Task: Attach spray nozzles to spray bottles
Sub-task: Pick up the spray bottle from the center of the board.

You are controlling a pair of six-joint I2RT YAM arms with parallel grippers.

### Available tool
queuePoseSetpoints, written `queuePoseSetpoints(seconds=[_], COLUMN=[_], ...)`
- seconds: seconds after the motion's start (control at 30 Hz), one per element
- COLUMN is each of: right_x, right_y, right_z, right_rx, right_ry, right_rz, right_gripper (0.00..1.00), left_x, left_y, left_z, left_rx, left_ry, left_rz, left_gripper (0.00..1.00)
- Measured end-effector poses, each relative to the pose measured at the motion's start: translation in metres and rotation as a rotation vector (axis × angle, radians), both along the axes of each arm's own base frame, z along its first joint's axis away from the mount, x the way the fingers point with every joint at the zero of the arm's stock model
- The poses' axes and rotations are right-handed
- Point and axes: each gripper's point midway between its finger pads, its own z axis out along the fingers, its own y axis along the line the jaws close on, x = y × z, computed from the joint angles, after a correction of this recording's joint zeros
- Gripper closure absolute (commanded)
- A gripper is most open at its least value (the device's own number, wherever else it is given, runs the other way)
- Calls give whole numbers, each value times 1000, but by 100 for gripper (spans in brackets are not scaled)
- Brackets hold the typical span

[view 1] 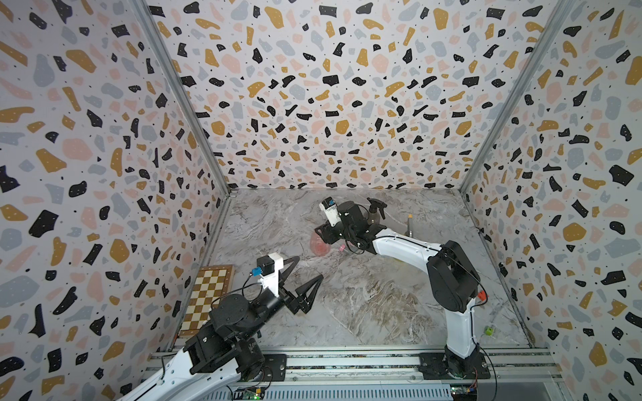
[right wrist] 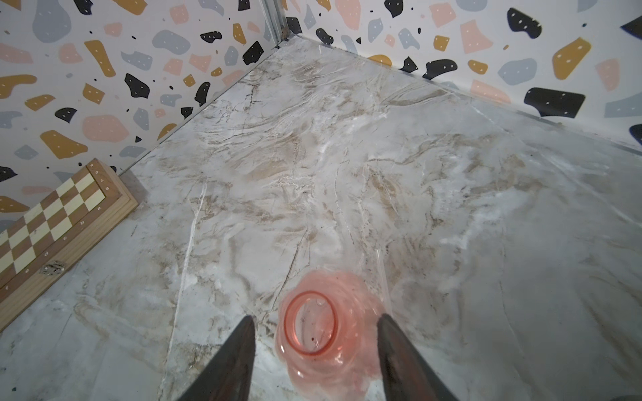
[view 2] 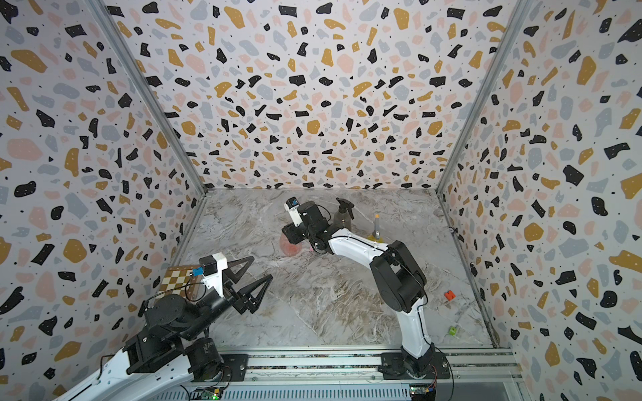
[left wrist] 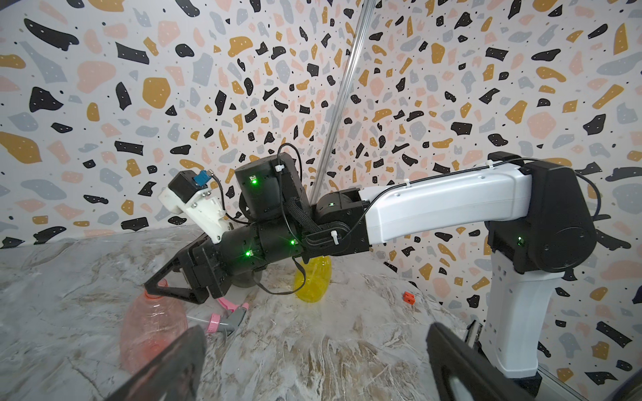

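Marble-look tabletop (view 1: 364,302) inside terrazzo-print walls, w/ two robot arms. The pink bottle (right wrist: 333,378) stands upright near the centre, neck open, no nozzle on it. The right gripper (right wrist: 315,316) sits over it, jaws parted w/ one finger each side of the neck and a gap on both sides, so it isn't gripping. The pink-and-grey nozzle (left wrist: 227,319) lies on the table just beside the pink bottle. The left gripper (view 1: 310,267) hovers nearer the front, spread wide, empty. At the back, the smoky grey bottle (view 2: 343,218) is upright w/ the black nozzle (view 2: 345,205) on top. The yellow bottle (left wrist: 312,277) is mostly hidden behind the right arm; the grey nozzle w/ orange tip (view 2: 377,224) sticks up from it. A chessboard (right wrist: 52,225) lies by the wall on the left-arm side.
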Motion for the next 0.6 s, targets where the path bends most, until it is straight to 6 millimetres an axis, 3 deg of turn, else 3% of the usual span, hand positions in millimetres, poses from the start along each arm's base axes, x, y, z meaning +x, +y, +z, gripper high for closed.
queuePoseSetpoints(seconds=[0.23, 0.6], right_x=[4, 2], right_y=[8, 16], right_z=[-25, -16], right_rx=[-25, -9], right_ry=[20, -5], right_rz=[17, 31], right_gripper=[59, 81], left_x=[2, 2], left_y=[-2, -1], left_z=[-5, -6], left_rx=[12, 13], left_ry=[9, 10], left_rz=[2, 4], left_gripper=[1, 1])
